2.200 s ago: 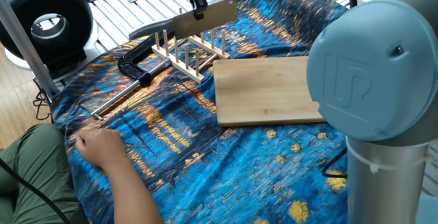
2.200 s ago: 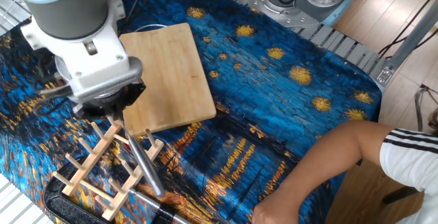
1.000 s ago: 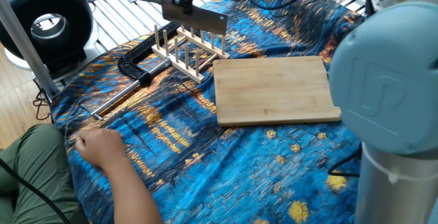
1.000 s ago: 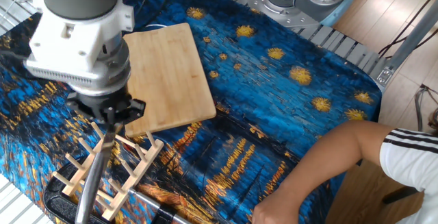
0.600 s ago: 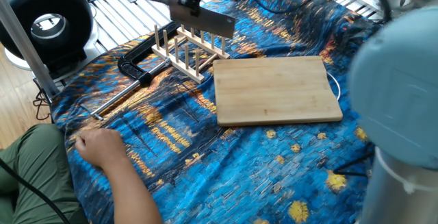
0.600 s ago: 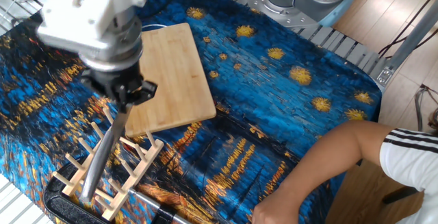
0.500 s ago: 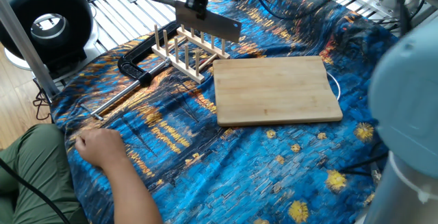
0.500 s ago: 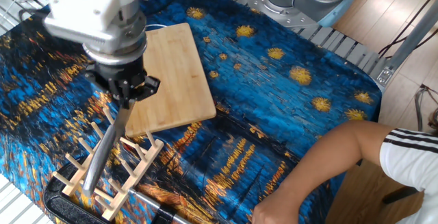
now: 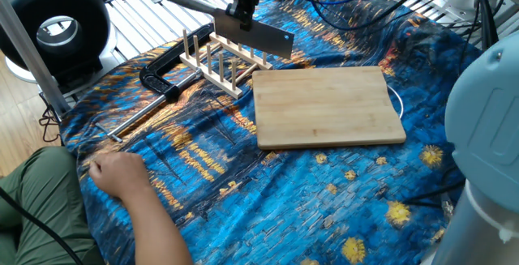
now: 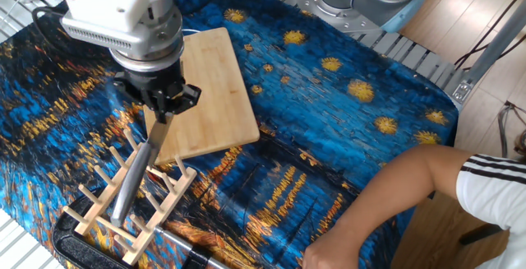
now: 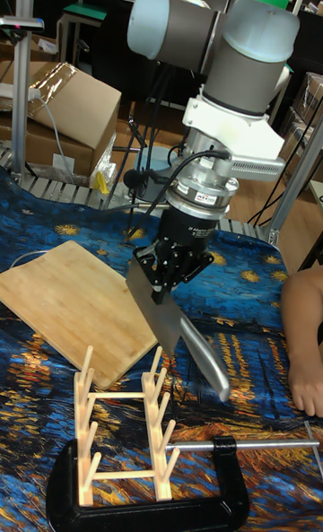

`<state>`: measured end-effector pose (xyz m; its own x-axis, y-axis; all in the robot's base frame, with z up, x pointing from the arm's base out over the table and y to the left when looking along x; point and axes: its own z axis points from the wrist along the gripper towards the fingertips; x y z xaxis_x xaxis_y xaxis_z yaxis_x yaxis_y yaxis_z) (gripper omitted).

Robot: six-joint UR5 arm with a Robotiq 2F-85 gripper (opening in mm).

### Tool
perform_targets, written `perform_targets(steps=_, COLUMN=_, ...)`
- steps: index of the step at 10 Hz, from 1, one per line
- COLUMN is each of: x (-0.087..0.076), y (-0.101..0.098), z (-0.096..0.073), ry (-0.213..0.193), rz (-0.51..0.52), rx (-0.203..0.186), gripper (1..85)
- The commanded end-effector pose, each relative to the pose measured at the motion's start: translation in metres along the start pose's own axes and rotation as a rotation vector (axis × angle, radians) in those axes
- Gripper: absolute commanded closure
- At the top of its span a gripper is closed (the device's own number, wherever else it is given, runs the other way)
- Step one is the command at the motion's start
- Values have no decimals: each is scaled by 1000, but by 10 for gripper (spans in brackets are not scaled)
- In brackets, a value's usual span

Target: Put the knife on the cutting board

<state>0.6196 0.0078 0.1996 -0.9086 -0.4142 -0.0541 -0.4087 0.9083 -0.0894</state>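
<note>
The knife (image 11: 166,317) is pinched by its blade between the fingers (image 11: 164,287), lifted clear above the peg rack (image 9: 220,58), so it can be carried across to the cutting board (image 9: 324,107).

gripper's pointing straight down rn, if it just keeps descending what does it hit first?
Likely the wooden peg rack: the knife clamped in the gripper hangs over its pegs near the cutting board. Depth is unclear.

The gripper's (image 10: 167,104) fingertips hide the upper spine of the knife (image 11: 170,326) they clamp. Below the gripper, the black clamp (image 11: 152,494) is cut off by the tall view's bottom edge. Beside it, the person's hand (image 11: 305,353) runs out of frame, and the cutting board's (image 10: 205,96) right edge partly disappears behind the knife blade.
</note>
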Motion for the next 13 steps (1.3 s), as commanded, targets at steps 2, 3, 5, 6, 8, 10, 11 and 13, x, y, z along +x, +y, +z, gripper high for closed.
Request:
perform_targets(steps=2, x=25, y=-24, z=-17, ry=17, rz=-41, rx=8, gripper=847)
perform_targets(steps=3, x=50, y=-36, z=-26, ry=16, rz=-57, rx=-26, gripper=847)
perform_targets(steps=5, x=95, y=-51, z=-24, ry=-12, rz=-48, rx=-60, gripper=847)
perform_targets(steps=6, x=108, y=-58, z=-19, ry=-43, rz=-42, rx=-58, gripper=847)
perform_targets(steps=8, x=126, y=-67, z=-7, ry=-99, rz=-32, rx=-48, gripper=847)
perform_targets(steps=10, x=136, y=-72, z=2, ry=-116, rz=-27, rx=-27, gripper=847)
perform_targets(steps=11, x=137, y=-69, z=5, ry=-130, rz=-26, rx=-39, gripper=847)
perform_targets(steps=13, x=148, y=-72, z=7, ry=-87, rz=-52, rx=-25, gripper=847)
